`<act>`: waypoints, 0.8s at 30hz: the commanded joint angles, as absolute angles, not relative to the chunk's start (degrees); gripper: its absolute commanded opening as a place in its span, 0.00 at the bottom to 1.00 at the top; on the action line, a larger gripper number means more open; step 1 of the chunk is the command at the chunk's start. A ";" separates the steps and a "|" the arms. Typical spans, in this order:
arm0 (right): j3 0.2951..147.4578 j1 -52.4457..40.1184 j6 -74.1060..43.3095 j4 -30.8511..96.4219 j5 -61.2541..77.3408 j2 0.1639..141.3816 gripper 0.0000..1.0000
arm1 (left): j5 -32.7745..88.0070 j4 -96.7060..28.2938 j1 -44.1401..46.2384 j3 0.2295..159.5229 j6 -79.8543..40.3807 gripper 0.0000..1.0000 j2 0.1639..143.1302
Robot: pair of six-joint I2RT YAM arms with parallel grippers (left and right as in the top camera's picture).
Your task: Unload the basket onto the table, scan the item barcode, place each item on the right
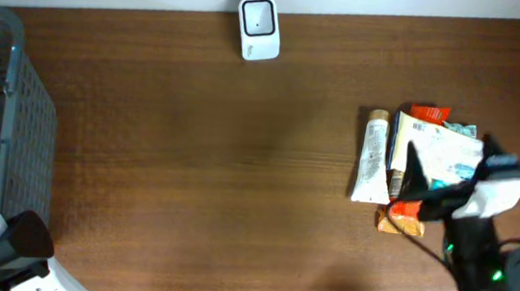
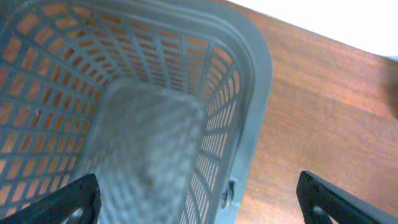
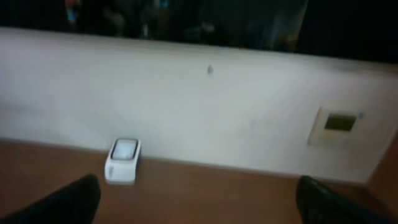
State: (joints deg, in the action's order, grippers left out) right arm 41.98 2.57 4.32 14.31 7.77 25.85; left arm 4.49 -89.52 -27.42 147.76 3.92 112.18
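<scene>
Nearest the overhead camera, the right gripper [image 1: 410, 176] is seen above a small pile of packaged goods at the table's right side, with its dark fingers spread wide and nothing held between them. Beneath it lie a white tube [image 1: 372, 156], a flat printed pouch [image 1: 445, 150] and an orange packet [image 1: 401, 222], all touching or overlapping one another. Well apart, at the far edge of the table [image 1: 236, 191], the white barcode scanner [image 1: 258, 29] is set with its window facing up. At the left edge a grey mesh basket [image 1: 21, 116] is visible, and the left arm is parked at the lower left corner.

From the left wrist, the basket [image 2: 242, 93] is seen close below, and both fingers [image 2: 68, 202] are shown at the frame's lower corners, set wide apart and empty.

From the right wrist, the fingertips [image 3: 74, 199] again stand wide with nothing between them; the scanner [image 3: 123, 160] is seen ahead against the white wall, slightly blurred. The items are not shown in this view.

The tube is judged light, fairly firm and somewhat slick, so a grip across its body near the middle would be suitable. The pouch is judged thin and limp, likely to crumple, and is better pinched at an edge. Which face carries a barcode cannot be told.
</scene>
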 commanded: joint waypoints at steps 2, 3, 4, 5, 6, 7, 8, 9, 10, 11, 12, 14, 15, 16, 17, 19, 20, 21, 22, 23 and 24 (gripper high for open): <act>17.72 2.31 4.05 -3.84 8.36 11.92 0.99 | 5.10 -89.49 -27.55 148.11 4.82 0.99 112.16; 11.86 2.26 4.03 -8.54 8.58 9.02 0.99 | 5.10 -89.49 -27.55 148.11 4.82 0.99 112.16; 8.03 2.26 4.03 -10.92 8.64 6.72 0.99 | 5.10 -89.49 -27.55 148.11 4.82 0.99 112.16; 4.32 2.26 4.03 -12.99 8.84 4.60 0.99 | 5.10 -89.49 -27.55 148.11 4.82 0.99 112.16; 1.19 2.26 4.03 -14.22 8.84 2.42 0.99 | 5.10 -89.49 -27.55 148.11 4.82 0.99 112.16; 0.34 2.24 4.03 -13.50 9.19 0.99 0.99 | 5.10 -89.52 -27.55 148.11 4.82 0.99 112.16; 0.32 2.15 4.03 -12.27 9.89 0.19 0.99 | 5.10 -89.49 -27.55 148.11 4.82 0.99 112.16; 0.32 2.07 4.03 -11.16 10.28 0.19 0.99 | 5.10 -89.49 -27.55 148.11 4.82 0.99 112.16; 0.32 1.69 4.05 -8.10 10.26 0.19 0.99 | 5.10 -89.49 -27.55 148.11 4.82 0.99 112.16; 0.32 1.30 4.03 -2.02 10.35 0.19 0.99 | 5.10 -89.49 -27.55 148.11 4.82 0.99 112.16; 0.32 0.99 4.01 3.79 10.83 0.19 0.99 | 5.10 -89.49 -27.55 148.11 4.82 0.99 112.16; 0.32 1.02 3.60 3.64 10.94 0.25 0.99 | 5.10 -89.49 -27.55 148.11 4.82 0.99 112.16; 0.32 1.02 3.62 3.64 10.92 0.25 0.99 | 5.10 -89.49 -27.55 148.11 4.82 0.99 112.16; 0.32 1.02 3.62 3.64 10.92 0.27 0.99 | 5.10 -89.49 -27.55 148.11 4.82 0.99 112.16; 0.32 1.02 3.62 3.64 10.94 0.30 0.99 | 5.10 -89.49 -27.55 148.11 4.82 0.99 112.16; 0.32 1.02 3.62 3.64 10.92 0.30 0.99 | 5.10 -89.49 -27.55 148.11 4.82 0.99 112.16; 0.32 1.02 3.62 3.64 10.92 0.30 0.99 | 5.10 -89.49 -27.55 148.11 4.82 0.99 112.16; 0.32 1.02 3.62 3.64 10.92 0.30 0.99 | 5.10 -89.49 -27.55 148.11 4.82 0.99 112.16; 0.32 1.02 3.62 3.64 10.92 0.30 0.99 | 5.10 -89.49 -27.55 148.11 4.82 0.99 112.16; 0.32 1.02 3.62 3.62 10.92 0.32 0.99 | 5.10 -89.49 -27.55 148.11 4.82 0.99 112.16; 0.32 1.02 3.62 3.64 10.92 0.30 0.99 | 5.10 -89.49 -27.55 148.11 4.82 0.99 112.16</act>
